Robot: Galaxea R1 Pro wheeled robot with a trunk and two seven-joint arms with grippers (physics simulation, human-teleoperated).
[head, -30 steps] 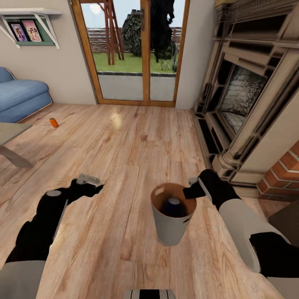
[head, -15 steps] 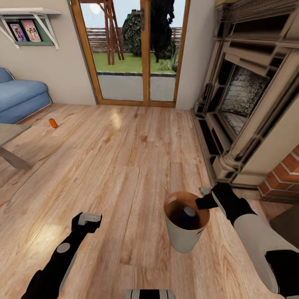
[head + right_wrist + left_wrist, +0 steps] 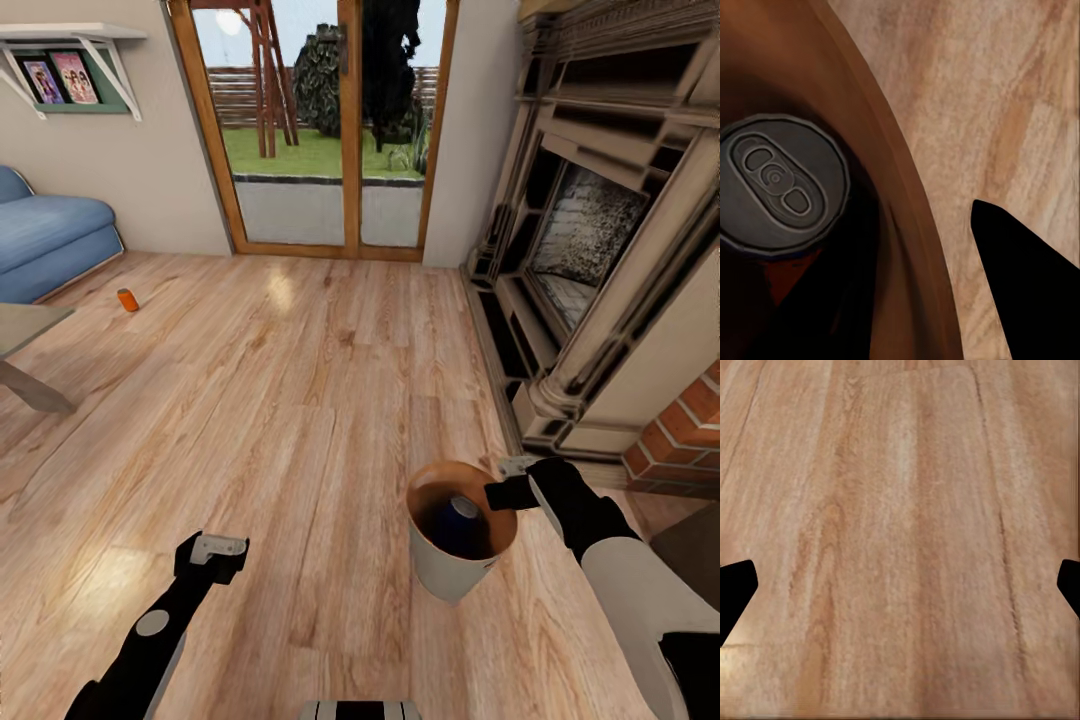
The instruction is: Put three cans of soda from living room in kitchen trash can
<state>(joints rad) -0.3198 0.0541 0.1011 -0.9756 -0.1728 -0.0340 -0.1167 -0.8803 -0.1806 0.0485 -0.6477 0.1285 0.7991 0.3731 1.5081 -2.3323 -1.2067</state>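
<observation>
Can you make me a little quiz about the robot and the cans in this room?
1. True or false: the right hand grips the bin by its rim.
2. What colour is the can on the floor near the sofa?
3. The left hand is: A) holding a can, B) empty above the floor, C) inside the bin.

Key:
1. True.
2. Orange.
3. B. A blue can is already in the bin.
</observation>
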